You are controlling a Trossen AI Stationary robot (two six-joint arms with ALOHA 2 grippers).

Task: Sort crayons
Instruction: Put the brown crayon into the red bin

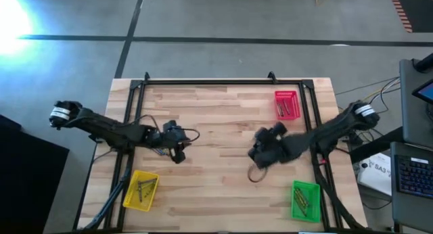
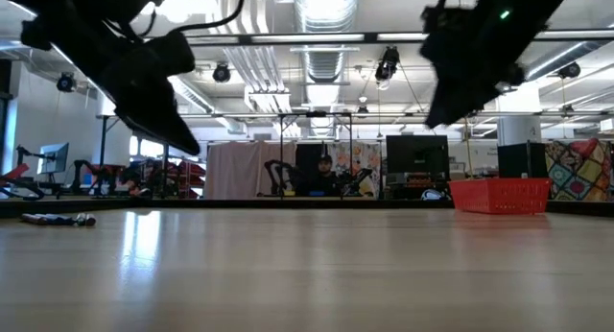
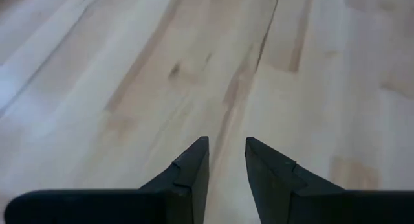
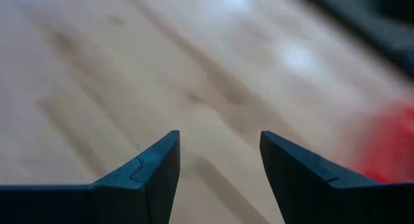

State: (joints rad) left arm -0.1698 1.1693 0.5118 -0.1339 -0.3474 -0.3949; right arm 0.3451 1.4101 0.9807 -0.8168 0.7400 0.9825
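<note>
Both arms over the wooden tabletop (image 1: pixel 216 126), a few crayons still on it by the left arm, others already in trays.
Left gripper (image 3: pixel 226 160) above tabletop's left-centre, fingers (image 3: pixel 194 166) narrowly apart, empty; right gripper (image 4: pixel 220 160) right of centre, fingers wide apart, empty. Crayons (image 1: pixel 289 107) lying in far-right red tray (image 1: pixel 278 97), near-left yellow tray (image 1: pixel 128 197), near-right green tray (image 1: pixel 295 190).

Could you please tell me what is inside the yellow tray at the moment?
The yellow tray holds a small bunch of crayons, thin dull olive-brown sticks lying loosely together. Their count and exact colours cannot be made out, and any underneath the top ones are hidden.
</note>
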